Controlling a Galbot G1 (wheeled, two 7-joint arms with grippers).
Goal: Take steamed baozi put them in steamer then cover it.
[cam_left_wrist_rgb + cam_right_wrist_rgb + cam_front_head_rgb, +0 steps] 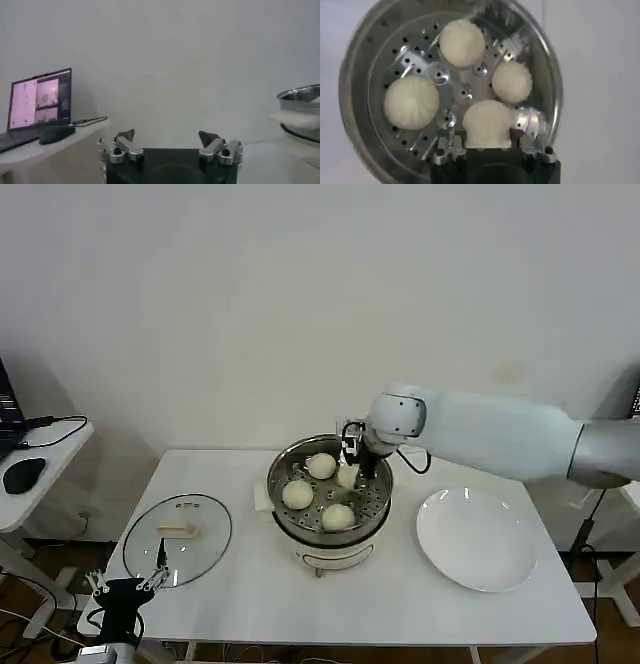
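Observation:
The steel steamer (283,461) stands mid-table on its white base. Three steamed baozi (321,466) (298,495) (338,516) rest on its perforated tray. My right gripper (350,474) reaches down into the pot from the back right, shut on a fourth baozi (487,122) just above the tray, near the other buns (462,42) (411,102) (511,81). The glass cover (178,539) lies flat on the table left of the steamer. Above the table's front left corner, my left gripper (125,584) hangs open and empty; in its own view the gripper (171,136) faces the steamer's rim (300,94).
A white plate (477,539) lies bare to the right of the steamer. A side table (40,484) at the far left carries a mouse (22,474) and a laptop (40,97). A pale wall stands behind the table.

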